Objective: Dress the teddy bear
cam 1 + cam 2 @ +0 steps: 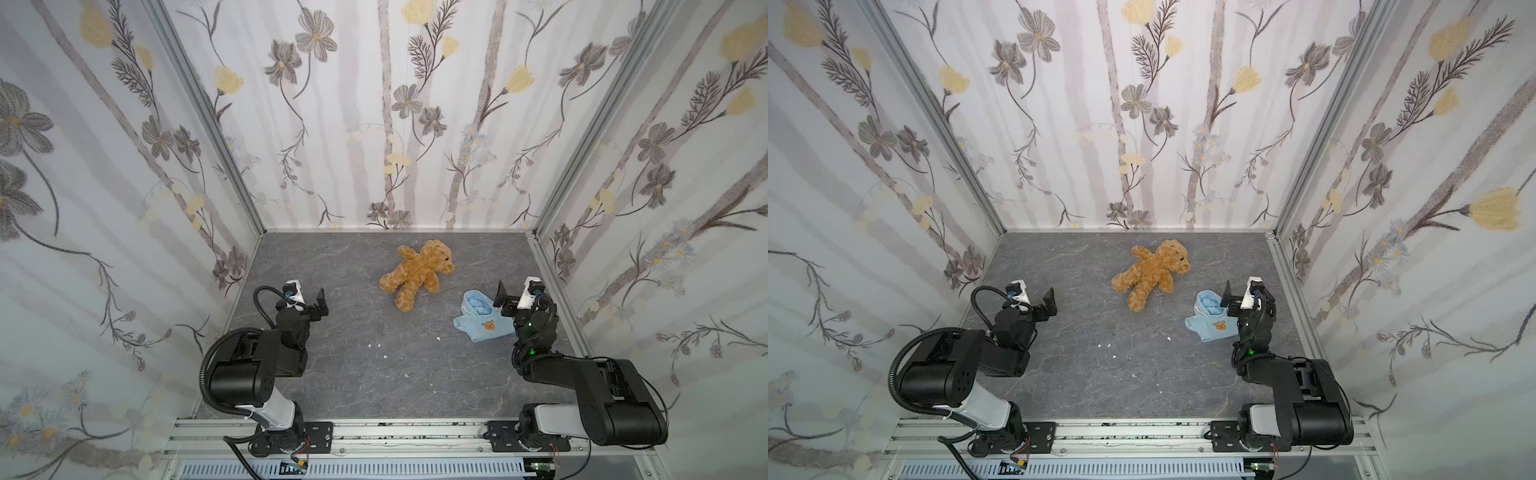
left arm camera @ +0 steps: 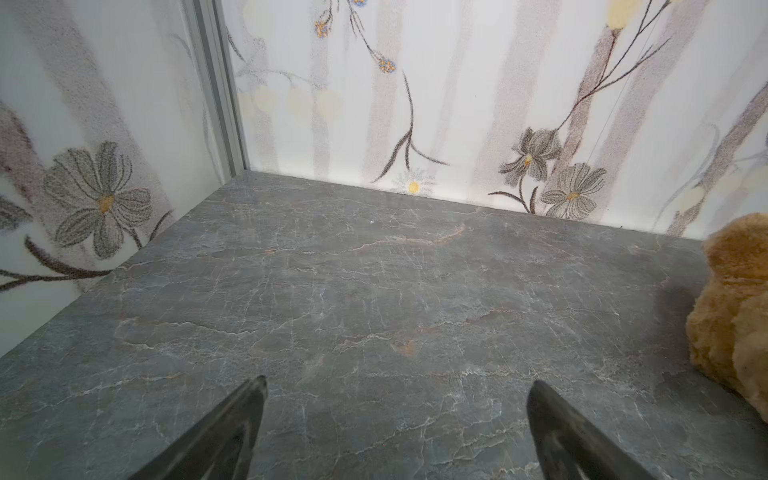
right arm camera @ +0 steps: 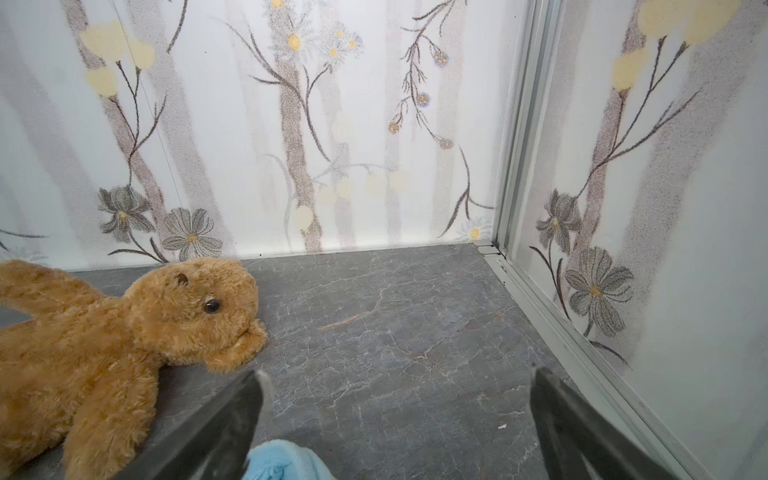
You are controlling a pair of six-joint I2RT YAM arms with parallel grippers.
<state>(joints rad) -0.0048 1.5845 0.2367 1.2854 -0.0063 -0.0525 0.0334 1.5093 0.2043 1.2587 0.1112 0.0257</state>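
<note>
The teddy bear (image 1: 417, 272) is seen lying flat on the grey table (image 1: 353, 374), near the middle of its far edge, with the head turned toward the far right corner. A light-blue hooded top (image 1: 482, 318) is laid toward the right edge, apart from the bear. The right gripper (image 1: 502, 300) is held by the top's hood with jaws wide apart; contact with the cloth is hard to tell, probably none. The left gripper (image 1: 321, 305) is held toward the left edge, jaws spread and empty.

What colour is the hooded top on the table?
The hooded top is light blue, with an orange bear-face emblem; clearest in a top view.
</note>
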